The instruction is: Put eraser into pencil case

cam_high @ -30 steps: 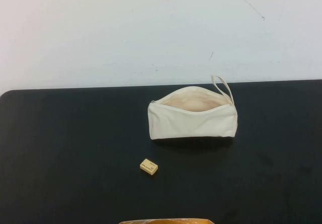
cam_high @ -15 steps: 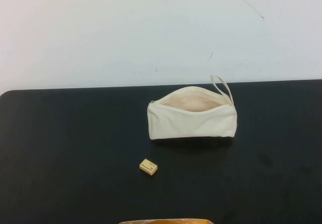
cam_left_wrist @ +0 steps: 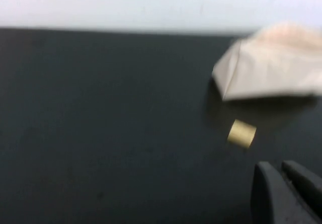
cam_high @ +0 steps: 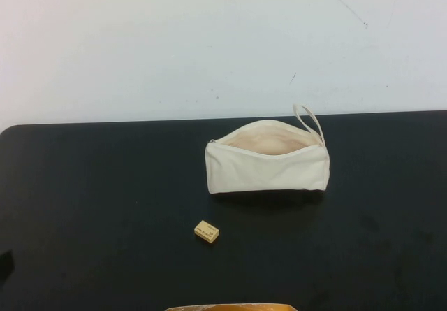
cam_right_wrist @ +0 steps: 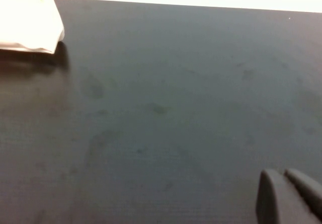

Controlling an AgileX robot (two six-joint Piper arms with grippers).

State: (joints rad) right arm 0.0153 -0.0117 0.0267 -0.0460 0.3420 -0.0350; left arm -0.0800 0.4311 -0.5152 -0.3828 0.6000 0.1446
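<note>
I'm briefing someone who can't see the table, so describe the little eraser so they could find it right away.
On the black tabletop, find the cream-white fabric zip pouch standing open near the middle. The tiny tan-yellow rectangular eraser lies apart from it, nearer the robot and slightly left. It is the smallest thing there, with dark print on top. The left gripper and right gripper hover over bare table.

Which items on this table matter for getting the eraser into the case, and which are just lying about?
For the job:
eraser, loose on the black table
pencil case, unzipped, mouth open
left gripper, short of the eraser
right gripper, over bare table

Lying about:
orange-yellow object at the near edge, only partly visible
</note>
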